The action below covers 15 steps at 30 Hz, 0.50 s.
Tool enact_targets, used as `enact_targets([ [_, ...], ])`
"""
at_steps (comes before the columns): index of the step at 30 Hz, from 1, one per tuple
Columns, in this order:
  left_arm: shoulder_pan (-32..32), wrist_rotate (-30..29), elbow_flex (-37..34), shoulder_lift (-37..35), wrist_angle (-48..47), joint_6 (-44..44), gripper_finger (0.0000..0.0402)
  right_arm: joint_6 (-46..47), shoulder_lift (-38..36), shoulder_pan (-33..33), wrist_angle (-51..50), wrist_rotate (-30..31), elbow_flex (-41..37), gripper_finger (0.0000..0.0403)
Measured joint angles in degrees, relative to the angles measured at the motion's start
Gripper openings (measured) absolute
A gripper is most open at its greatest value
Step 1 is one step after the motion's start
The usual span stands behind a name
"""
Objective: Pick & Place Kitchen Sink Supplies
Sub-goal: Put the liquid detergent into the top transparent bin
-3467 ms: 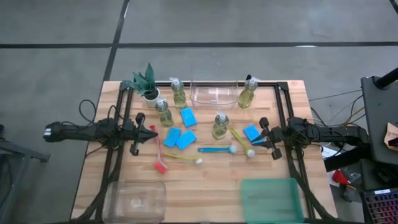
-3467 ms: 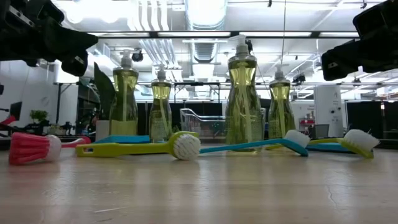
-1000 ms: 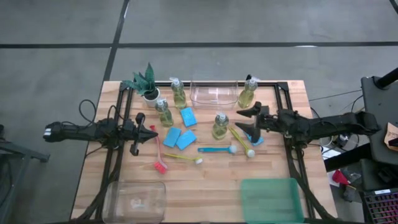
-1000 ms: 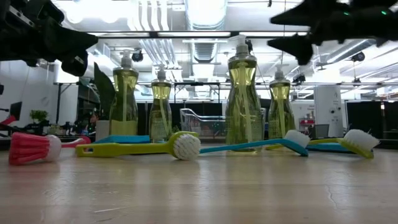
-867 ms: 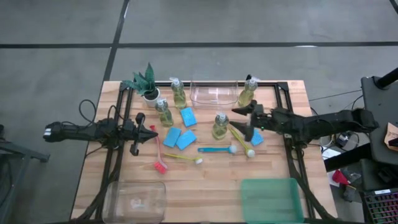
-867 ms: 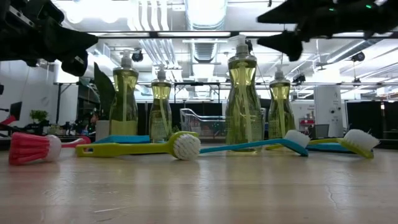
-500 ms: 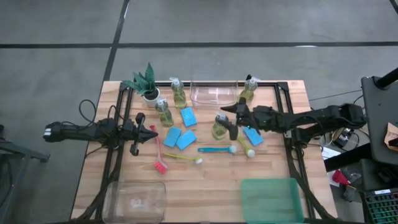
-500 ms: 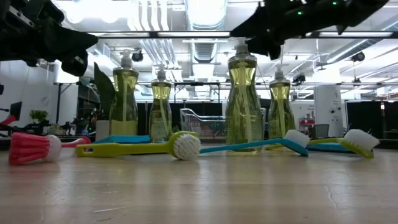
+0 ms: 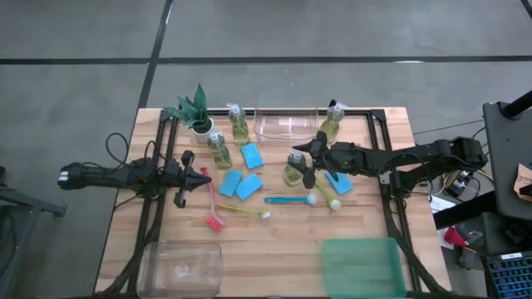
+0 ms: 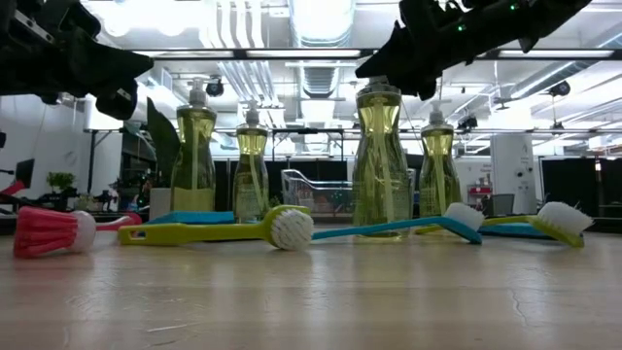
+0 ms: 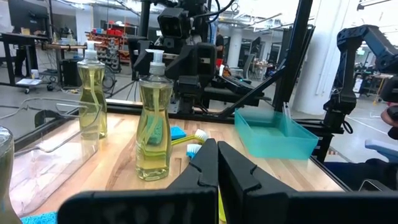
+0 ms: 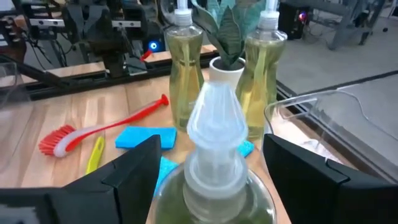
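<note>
A clear pump bottle of yellow-green soap [image 9: 293,170] stands upright mid-table. My right gripper [image 9: 308,163] is open. Its fingers [image 12: 134,168] stand on either side of the bottle's pump head [image 12: 214,121] with a gap on both sides. In the low view the gripper [image 10: 408,49] covers the bottle's top. Three more bottles [image 9: 219,151] [image 9: 239,124] [image 9: 331,124] stand behind it. Blue sponges [image 9: 252,155] [image 9: 238,184] [image 9: 337,179] and red [image 9: 212,203], yellow [image 9: 245,210] and blue [image 9: 289,199] brushes lie flat. My left gripper [image 9: 201,176] waits shut at the table's left.
A potted plant [image 9: 195,110] stands at the far left. A clear container [image 9: 287,124] sits at the far edge. A clear bin [image 9: 180,267] is at the near left and a teal bin [image 9: 362,266] at the near right. Black rails [image 9: 384,158] run along both sides.
My right gripper has gone toward the table's left, from beside the right rail to the middle soap bottle. It has opened, and its fingers now stand around the pump head. Nothing on the table has moved.
</note>
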Motion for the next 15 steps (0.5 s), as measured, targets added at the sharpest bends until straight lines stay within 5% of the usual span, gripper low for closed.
enact_targets([
  [15,0.0,0.0,0.0,0.1,0.0,0.0,0.0000,-0.2,-1.4,0.0,-1.0,0.0,-1.0,0.0178],
])
